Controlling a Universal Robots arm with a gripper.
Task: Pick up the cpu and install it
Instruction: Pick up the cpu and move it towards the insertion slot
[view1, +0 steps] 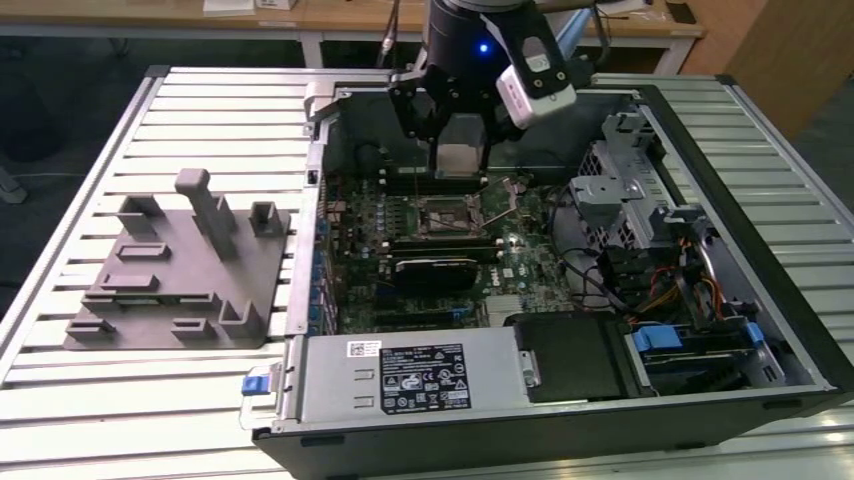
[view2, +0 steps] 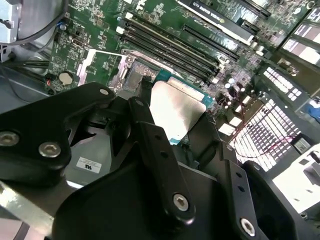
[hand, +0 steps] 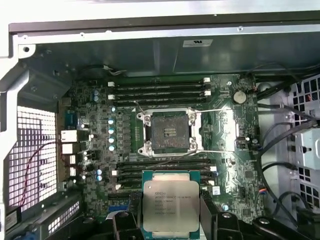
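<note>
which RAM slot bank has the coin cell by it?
The bank between socket and case wall: the coin cell sits at its end. The other bank, partly behind the held cpu, has none.

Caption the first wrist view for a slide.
The gripper, jaws shut on the cpu, hangs over the motherboard and its empty socket.

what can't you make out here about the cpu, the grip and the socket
cpu underside: faces away in all three views.
One cpu edge: cut off by the picture edge in the first wrist view.
Grip contact: in the second wrist view, links of the gripper cover the cpu's held edges.
socket pins: too small in the first wrist view, partly behind the cpu in the second.
</note>
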